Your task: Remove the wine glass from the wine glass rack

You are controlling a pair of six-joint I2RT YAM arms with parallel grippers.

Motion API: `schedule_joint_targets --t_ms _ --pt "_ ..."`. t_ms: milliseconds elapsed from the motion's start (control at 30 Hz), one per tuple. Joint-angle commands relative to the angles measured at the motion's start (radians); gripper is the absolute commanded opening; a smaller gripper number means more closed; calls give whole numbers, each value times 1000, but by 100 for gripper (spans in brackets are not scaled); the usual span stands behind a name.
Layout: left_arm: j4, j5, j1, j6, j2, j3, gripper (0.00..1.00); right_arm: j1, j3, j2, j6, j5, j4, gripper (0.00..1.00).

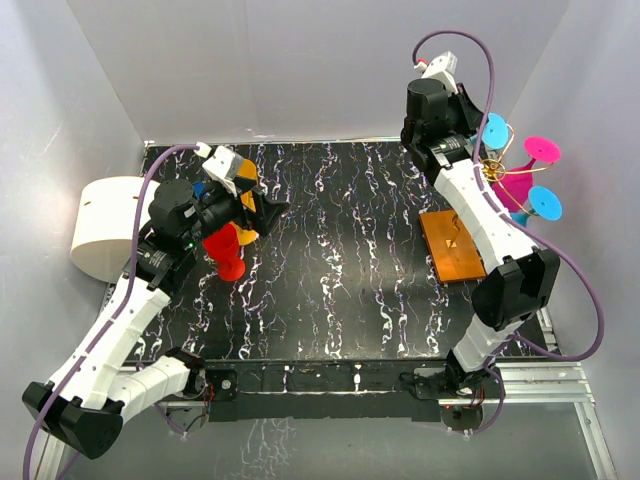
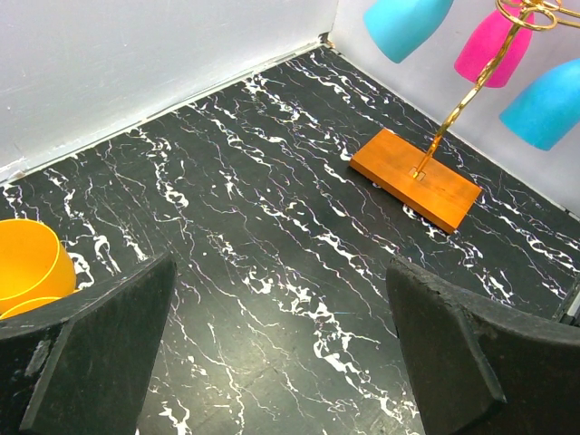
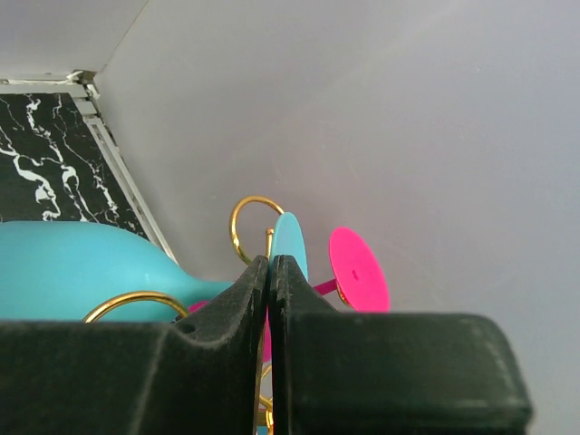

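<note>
The wine glass rack [image 1: 453, 245] hugs the wall [image 1: 600, 150] at the frame's right; the tabletop's [image 1: 330, 250] middle lies open. Three wine glasses [image 1: 543, 148] hang on it: two blue, one pink. The right tool [image 3: 270, 263] is pressed together, the left tool [image 2: 281, 272] spread.

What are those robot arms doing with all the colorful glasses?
The right gripper is up at the wine glass rack, pinched shut beside a blue wine glass's stem; its fingers hide whether it grips. A second blue glass and a pink glass hang there too. The left gripper hangs open near a red glass and an orange glass on the table.
</note>
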Motion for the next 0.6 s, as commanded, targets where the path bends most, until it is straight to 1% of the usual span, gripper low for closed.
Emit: schedule_joint_targets --t_ms 0,300,433,567 --pt "18 -13 -6 17 -15 -7 99 13 113 13 69 -14 -19 0" --pt "14 -42 -6 27 -2 -12 99 90 319 133 188 -28 -154 0" --pt "12 -46 -6 28 12 -12 99 101 379 154 215 -34 -173 0" --pt "15 -49 -6 29 15 -15 99 103 446 170 275 -79 -209 0"
